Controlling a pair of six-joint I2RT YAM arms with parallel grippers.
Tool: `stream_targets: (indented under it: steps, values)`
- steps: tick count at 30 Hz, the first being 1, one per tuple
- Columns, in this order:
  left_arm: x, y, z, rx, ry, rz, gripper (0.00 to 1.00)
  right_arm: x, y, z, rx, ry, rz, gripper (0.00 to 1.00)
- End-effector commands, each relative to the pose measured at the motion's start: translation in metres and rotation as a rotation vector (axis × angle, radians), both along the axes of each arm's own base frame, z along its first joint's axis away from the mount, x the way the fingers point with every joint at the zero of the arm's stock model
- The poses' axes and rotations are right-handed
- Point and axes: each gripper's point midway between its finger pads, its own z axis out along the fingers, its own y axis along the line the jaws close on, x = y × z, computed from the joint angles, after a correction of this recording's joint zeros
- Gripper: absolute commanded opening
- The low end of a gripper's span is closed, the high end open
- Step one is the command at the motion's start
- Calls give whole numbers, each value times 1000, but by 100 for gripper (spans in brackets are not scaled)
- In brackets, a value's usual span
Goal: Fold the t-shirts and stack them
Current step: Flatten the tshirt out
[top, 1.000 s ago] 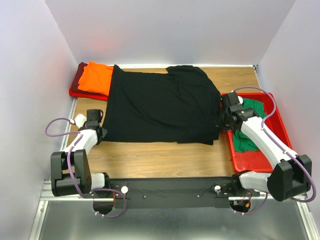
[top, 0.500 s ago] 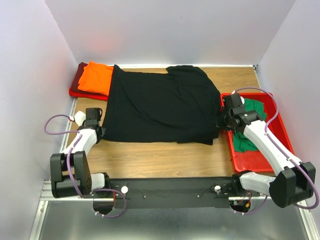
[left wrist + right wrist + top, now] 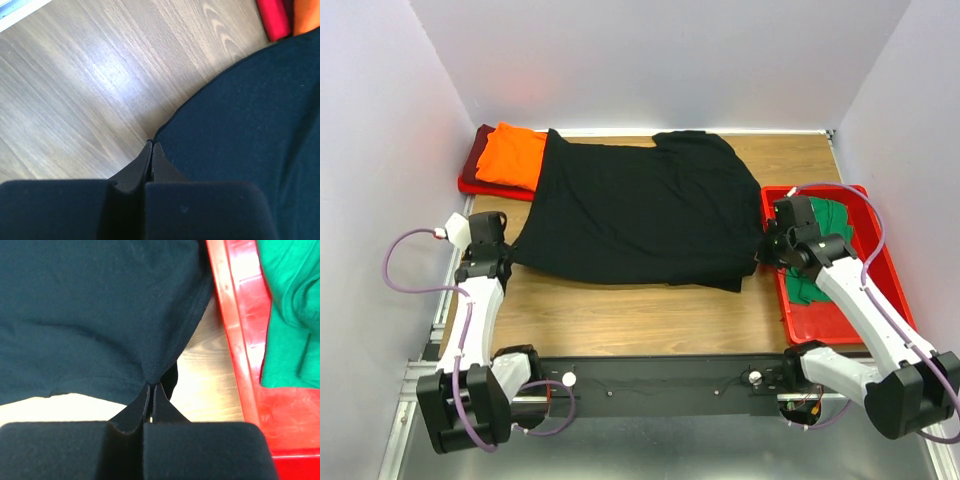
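black t-shirt (image 3: 640, 210), orange t-shirt (image 3: 512, 155), red bin (image 3: 828, 322)

I see only a thin edge of the dark red t-shirt (image 3: 469, 170); the orange t-shirt (image 3: 512, 155) covers the rest. The black t-shirt (image 3: 640, 205) overlaps the orange one's right side. The right arm (image 3: 850, 290) hides part of the green t-shirt (image 3: 832, 216).

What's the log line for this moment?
left gripper: shut on black t-shirt; right gripper: shut on black t-shirt; green t-shirt: in red bin

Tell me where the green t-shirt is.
In the top view, the green t-shirt lies in the red bin at the right edge of the table, just right of the black t-shirt.
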Motion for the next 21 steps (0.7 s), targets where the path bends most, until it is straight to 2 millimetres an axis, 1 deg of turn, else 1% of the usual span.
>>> stream_targets:
  steps: [1, 3, 4, 6, 8, 11, 15, 18, 21]
  values:
    - [-2, 4, 30, 1, -63, 0, 0, -15, 5, 1, 52, 23, 5, 0]
    - [-6, 5, 35, -3, -73, -2, 0, -20, 4, 4, 62, 18, 3, 0]
    - [-7, 5, 42, -6, -98, -2, 0, -24, 4, 6, 70, 18, -2, 0]
    - [-10, 5, 48, -12, -121, -1, 0, -28, 6, 7, 86, 20, 1, 0]
    - [-11, 5, 58, -9, -157, -8, 0, -34, 8, 9, 107, 24, -2, 0]
    - [-17, 12, 69, 18, -179, -3, 0, -45, 9, 8, 131, 43, -3, 0]
    - [-20, 9, 79, 20, -196, -17, 0, -56, 7, 12, 149, 39, -23, 0]
    - [-23, 5, 79, 11, -197, -28, 0, -62, 7, 13, 164, 40, -32, 0]
    - [-27, 1, 74, -4, -191, -40, 0, -68, 7, 13, 174, 48, -38, 1]
